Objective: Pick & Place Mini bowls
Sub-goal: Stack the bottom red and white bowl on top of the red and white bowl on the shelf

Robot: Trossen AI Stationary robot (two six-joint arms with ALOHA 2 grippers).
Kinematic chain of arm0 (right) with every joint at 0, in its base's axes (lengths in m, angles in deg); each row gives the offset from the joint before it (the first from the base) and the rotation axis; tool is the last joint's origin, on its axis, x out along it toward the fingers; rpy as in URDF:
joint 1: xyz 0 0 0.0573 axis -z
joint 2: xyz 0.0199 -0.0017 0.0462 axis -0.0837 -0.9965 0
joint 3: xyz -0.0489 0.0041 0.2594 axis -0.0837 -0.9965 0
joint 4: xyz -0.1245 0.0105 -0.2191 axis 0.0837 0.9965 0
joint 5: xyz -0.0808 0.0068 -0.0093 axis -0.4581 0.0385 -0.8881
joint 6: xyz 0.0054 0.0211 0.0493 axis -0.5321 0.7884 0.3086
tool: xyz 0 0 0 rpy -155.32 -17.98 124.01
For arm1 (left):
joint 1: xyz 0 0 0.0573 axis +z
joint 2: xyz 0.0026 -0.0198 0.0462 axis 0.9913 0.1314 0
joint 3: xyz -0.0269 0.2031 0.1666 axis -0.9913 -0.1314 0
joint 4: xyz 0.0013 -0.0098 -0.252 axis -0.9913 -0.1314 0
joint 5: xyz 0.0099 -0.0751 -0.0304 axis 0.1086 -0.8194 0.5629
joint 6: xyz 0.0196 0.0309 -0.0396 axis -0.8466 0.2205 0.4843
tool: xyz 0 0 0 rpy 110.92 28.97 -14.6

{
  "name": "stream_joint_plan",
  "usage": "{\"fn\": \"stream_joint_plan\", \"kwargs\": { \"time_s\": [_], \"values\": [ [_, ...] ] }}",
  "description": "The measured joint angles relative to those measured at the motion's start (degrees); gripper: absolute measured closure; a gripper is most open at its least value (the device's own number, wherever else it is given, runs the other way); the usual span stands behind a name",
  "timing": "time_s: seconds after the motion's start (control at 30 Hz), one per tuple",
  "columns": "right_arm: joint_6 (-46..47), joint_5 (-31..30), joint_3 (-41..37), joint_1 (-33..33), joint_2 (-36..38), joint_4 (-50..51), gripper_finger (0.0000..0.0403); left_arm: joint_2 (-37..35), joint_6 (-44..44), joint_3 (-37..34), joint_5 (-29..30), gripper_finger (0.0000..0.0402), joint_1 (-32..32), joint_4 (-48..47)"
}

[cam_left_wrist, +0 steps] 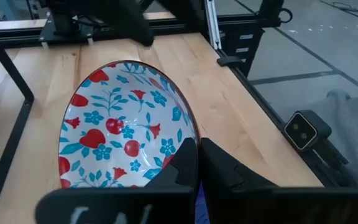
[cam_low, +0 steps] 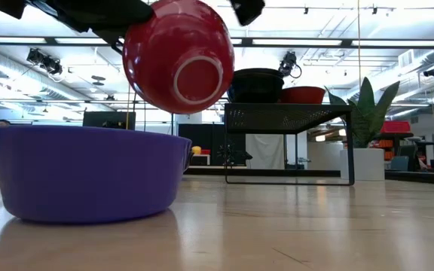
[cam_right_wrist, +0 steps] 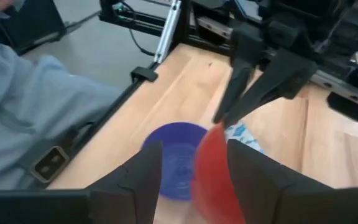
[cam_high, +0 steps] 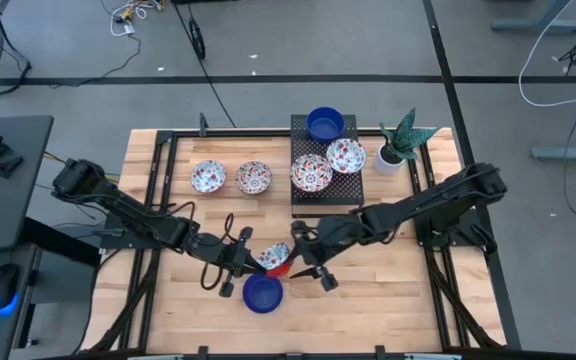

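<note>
- While four floral bowls and one blue bowl (cam_high: 325, 124) remain near the black rack (cam_high: 328, 190) at the table's far side, only the blue bowl at the near edge (cam_high: 263, 294) looks placed, so most of the task appears still ahead.
- Held in the air just above that near blue bowl, a floral bowl with a red outside (cam_low: 178, 54) hangs tilted between the two grippers.
- The left gripper (cam_left_wrist: 197, 163) is clenched on this bowl's rim, one finger inside and one outside.
- The right gripper (cam_right_wrist: 191, 163) stands released, its fingers spread on either side of the red wall without clamping it.
- Two floral bowls (cam_high: 208, 177) lie on bare wood left of the rack, well apart from both grippers.
</note>
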Motion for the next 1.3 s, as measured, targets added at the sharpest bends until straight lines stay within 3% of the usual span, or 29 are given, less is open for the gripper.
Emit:
{"fn": "stream_joint_plan", "kwargs": {
  "time_s": [0.53, 0.97, 1.3],
  "values": [
    [1.92, 0.04, 0.52, 2.00, -2.52, 1.51, 0.0269, 0.00, -1.22, 0.00, 1.38, 0.0393, 0.05, -0.01],
    [-1.79, 0.50, 0.52, 1.61, -2.50, 5.28, 0.0391, 0.00, -1.88, 0.00, 3.48, 0.0389, 0.50, 0.86],
    [-2.28, -6.40, 0.27, -1.24, -2.50, 12.74, 0.0401, -0.17, -1.11, 0.02, 7.68, 0.0342, 0.66, 2.53]
  ]
}}
